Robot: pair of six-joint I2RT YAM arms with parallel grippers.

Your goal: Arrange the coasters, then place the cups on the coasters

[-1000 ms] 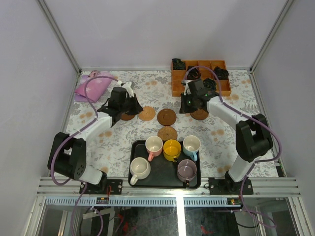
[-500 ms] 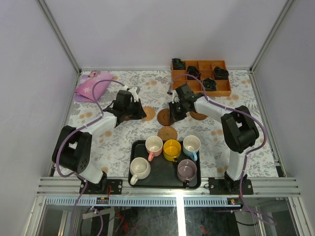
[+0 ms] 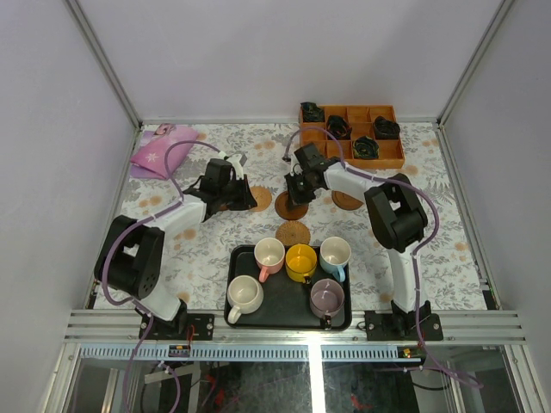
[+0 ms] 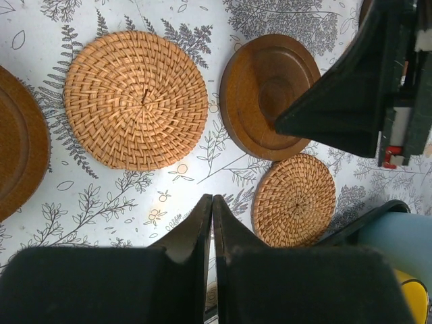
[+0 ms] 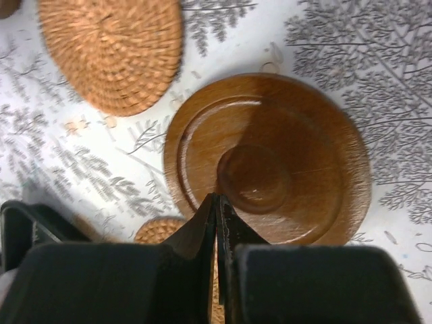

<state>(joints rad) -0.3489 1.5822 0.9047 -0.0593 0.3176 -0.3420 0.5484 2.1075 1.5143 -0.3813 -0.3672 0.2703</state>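
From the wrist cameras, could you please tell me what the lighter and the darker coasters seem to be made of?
Lighter coaster: probably woven rattan or a similar fibre, matte; its strands spiral out from the centre. Darker coaster: likely turned wood with a glossy varnish; concentric rings and light reflections show.

The table (image 3: 456, 172) is covered by a white cloth (image 4: 202, 158) printed with grey leaves and small orange flowers. Behind the table rises a plain pale back wall (image 3: 284, 52), and similar side walls (image 3: 52, 129) close in on its left and right. Slanting metal posts (image 3: 102, 60) stand at the table's far corners. A ribbed metal rail (image 3: 293, 325) runs along the table's near edge, with cables (image 3: 215, 391) below it. The light is even, with soft shadows.
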